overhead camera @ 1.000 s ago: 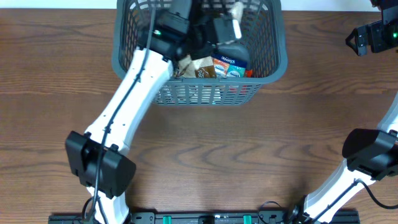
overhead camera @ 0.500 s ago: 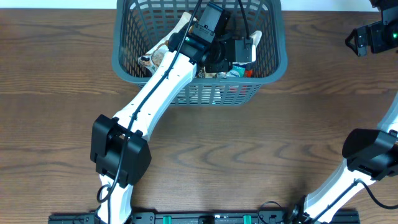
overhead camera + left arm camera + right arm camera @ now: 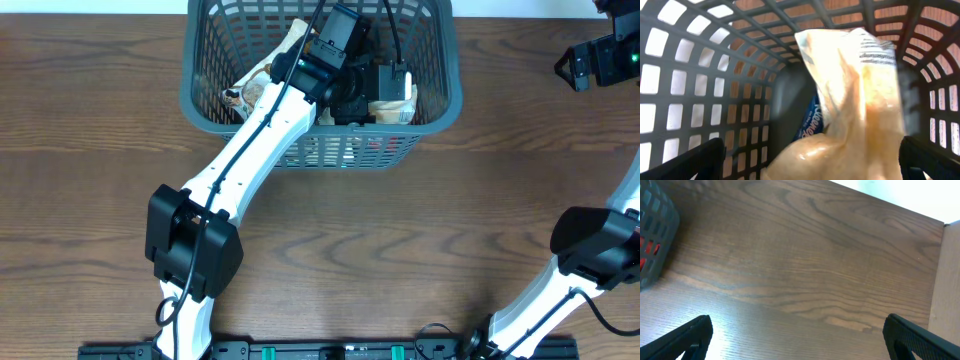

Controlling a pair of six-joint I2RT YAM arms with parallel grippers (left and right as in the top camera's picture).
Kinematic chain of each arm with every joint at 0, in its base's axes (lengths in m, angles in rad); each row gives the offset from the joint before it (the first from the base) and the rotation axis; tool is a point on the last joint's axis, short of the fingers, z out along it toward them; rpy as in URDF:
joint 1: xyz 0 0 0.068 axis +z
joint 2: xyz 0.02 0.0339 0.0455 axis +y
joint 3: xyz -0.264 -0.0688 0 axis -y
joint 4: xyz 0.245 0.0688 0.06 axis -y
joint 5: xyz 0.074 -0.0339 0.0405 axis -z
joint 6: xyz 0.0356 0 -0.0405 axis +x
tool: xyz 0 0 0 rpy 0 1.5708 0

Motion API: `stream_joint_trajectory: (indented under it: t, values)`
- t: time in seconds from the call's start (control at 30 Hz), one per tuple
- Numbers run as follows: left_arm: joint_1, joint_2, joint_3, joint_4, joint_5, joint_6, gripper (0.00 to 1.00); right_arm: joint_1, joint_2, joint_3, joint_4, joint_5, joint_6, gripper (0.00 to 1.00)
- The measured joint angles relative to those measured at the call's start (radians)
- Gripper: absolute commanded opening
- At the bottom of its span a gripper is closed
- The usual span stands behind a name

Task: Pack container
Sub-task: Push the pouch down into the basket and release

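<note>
The dark grey lattice container [image 3: 195,100] stands at the table's far edge, and my left arm reaches down into it. My left gripper [image 3: 392,92] is open inside its right part. In the left wrist view the left gripper [image 3: 807,167] has its fingers [image 3: 700,162] spread wide, and a beige snack packet [image 3: 860,115] lies loose between them, blurred. A blue packet [image 3: 812,125] shows behind it against the container wall [image 3: 690,75]. My right gripper [image 3: 572,66] hovers open over bare table at the far right, nothing between the fingers of the right gripper [image 3: 800,340].
Another pale packet [image 3: 252,92] lies in the container's left part. Red packaging [image 3: 375,145] shows through the front wall. The container's corner [image 3: 655,240] shows at the left edge of the right wrist view. A pale upright edge [image 3: 945,280] borders the table at right.
My left arm moved a little lower in the container's right part. Its jaws then opened, and the beige packet now sits loose between them. The right arm has not moved.
</note>
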Motion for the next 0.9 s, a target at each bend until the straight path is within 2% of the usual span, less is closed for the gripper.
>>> stream_joint_trajectory:
  t: [0.3, 0.7, 0.9]
  values:
    - [0.035, -0.023, 0.000, 0.018, -0.065, -0.256, 0.98, 0.000, 0.000, 0.000, 0.000, -0.018, 0.000, 0.99]
    - [0.262, -0.239, 0.002, 0.090, -0.094, -0.481, 0.98, 0.000, 0.000, 0.003, 0.124, -0.112, 0.061, 0.99]
    - [0.365, -0.312, 0.002, 0.044, -0.140, -0.615, 0.99, 0.010, 0.000, 0.142, 0.139, -0.163, 0.120, 0.99]
